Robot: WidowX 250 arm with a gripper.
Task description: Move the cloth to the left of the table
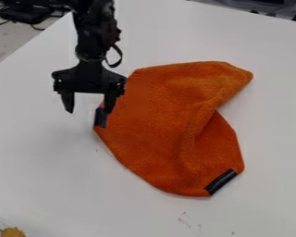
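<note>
The black gripper (89, 110) hangs over the white table at the upper left of the view, its two fingers spread apart and pointing down. An orange cloth (169, 125) lies spread in the middle of the table, with a fold running down its right part. A dark tag is at the cloth's left edge, and a black strip is at its lower right corner. The gripper's right finger overlaps the cloth's left edge near the dark tag; whether they touch I cannot tell. Nothing shows between the fingers.
A yellowish-brown item (13, 232) sits in the lower left corner beside a clear edge or container. The table's (45, 152) far left edge slants across the upper left, with cables and dark equipment beyond it. More dark objects stand past the top right edge.
</note>
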